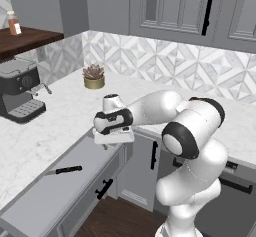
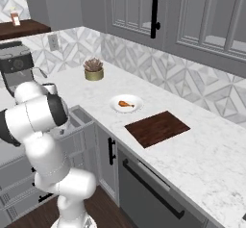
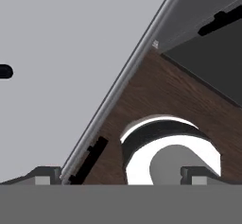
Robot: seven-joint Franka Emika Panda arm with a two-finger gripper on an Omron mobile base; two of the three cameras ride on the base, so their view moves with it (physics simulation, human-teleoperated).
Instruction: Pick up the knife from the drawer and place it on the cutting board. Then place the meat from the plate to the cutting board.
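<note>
Wide-open, empty end effector (image 3: 118,175) hangs above the drawer (image 1: 55,191), knife (image 1: 64,170) untouched.

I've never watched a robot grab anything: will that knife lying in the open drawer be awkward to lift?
Probably. The knife lies flat on the drawer floor, so the fingers have little to catch. It looks stiff and light; its slim black handle may slide or turn when nudged.

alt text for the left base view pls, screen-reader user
A white robot arm reaches left, its open gripper above the far end of an open grey drawer where a black-handled knife lies. Behind, a marble counter holds a coffee machine and potted succulent.
</note>
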